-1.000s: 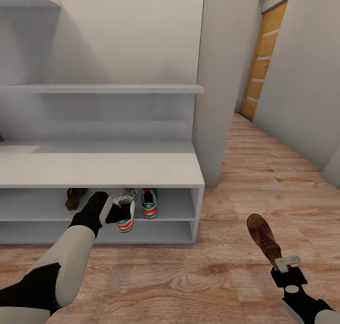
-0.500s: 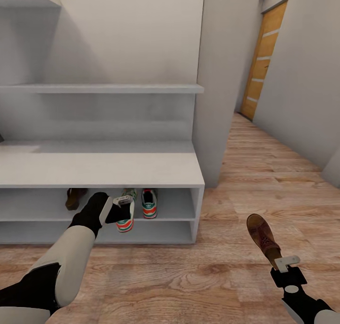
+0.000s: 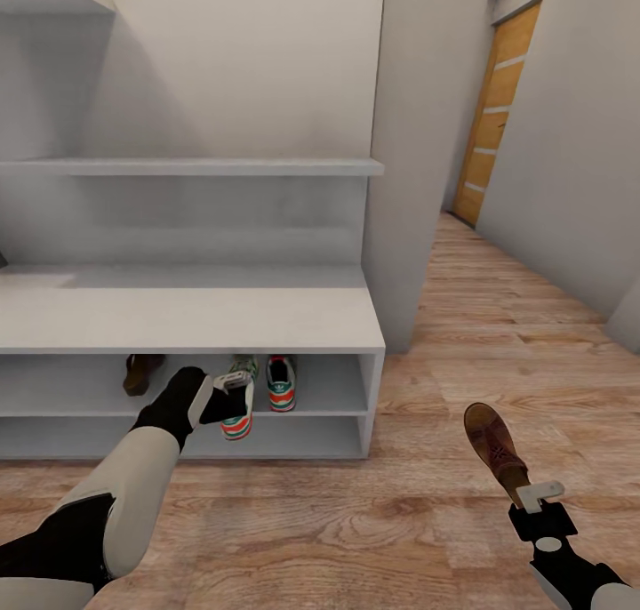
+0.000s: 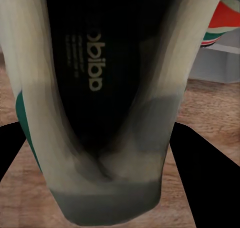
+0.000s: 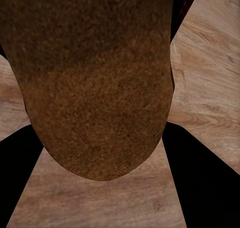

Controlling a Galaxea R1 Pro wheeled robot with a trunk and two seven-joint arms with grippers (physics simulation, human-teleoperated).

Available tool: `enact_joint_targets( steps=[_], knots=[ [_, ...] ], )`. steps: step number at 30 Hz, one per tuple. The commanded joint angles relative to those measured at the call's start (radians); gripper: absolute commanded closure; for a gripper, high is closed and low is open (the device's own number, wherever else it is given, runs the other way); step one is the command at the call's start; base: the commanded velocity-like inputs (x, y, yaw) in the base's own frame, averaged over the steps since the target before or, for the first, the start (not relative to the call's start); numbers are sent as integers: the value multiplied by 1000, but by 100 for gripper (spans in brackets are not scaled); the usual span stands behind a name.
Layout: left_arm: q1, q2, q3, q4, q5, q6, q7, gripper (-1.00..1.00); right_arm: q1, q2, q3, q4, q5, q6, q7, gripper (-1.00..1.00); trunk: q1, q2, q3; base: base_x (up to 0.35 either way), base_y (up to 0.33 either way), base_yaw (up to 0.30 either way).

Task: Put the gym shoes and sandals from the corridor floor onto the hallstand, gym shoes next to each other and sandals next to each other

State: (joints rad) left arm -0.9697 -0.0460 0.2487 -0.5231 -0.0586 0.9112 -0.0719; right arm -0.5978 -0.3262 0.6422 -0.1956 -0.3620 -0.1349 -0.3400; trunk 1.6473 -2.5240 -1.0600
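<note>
So, in the head view the left gripper (image 3: 233, 381) was seen clamped on a gym shoe (image 3: 236, 410), right at the front edge of the hallstand (image 3: 191, 318). The shoe hung from the gripper toward about 6 o'clock, its heel end sticking out past the upper open shelf and over the lower one. In the left wrist view the same shoe (image 4: 102, 103) was wedged between the two dark fingers (image 4: 207, 180), with the black insole and its white lettering facing the camera, so the jaws were pinched on it.

The second gym shoe (image 3: 282, 383) was parked on the upper open shelf, just beside the held one at roughly 3 o'clock from it. A brown sandal (image 3: 138, 372) was tucked on that same shelf too, at around 9 o'clock from the left gripper and well apart from the sneakers, partly hidden under the bench top.

Over on the other side, the right gripper (image 3: 540, 496) was closed on the other sandal (image 3: 496, 450), which was held above the corridor floor (image 3: 462, 325). The sandal stretched away from the gripper toward about 11 o'clock. In the right wrist view the sandal (image 5: 95, 83) was seen squeezed between the fingers (image 5: 205, 178), with wood planks (image 5: 210, 78) behind it.
</note>
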Motion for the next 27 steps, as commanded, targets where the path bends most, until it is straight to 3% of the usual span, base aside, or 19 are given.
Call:
enact_joint_targets(
  steps=[1, 27],
  knots=[
    [0, -1, 8, -1, -7, 3, -6, 100, 0, -1, 8, -1, -11, -3, -4, 100, 0, 0, -1, 0, 0, 0],
    [-1, 5, 7, -1, -7, -13, -5, 100, 0, -1, 8, -1, -11, -3, -4, 100, 0, 0, -1, 28, 0, 0]
  ],
)
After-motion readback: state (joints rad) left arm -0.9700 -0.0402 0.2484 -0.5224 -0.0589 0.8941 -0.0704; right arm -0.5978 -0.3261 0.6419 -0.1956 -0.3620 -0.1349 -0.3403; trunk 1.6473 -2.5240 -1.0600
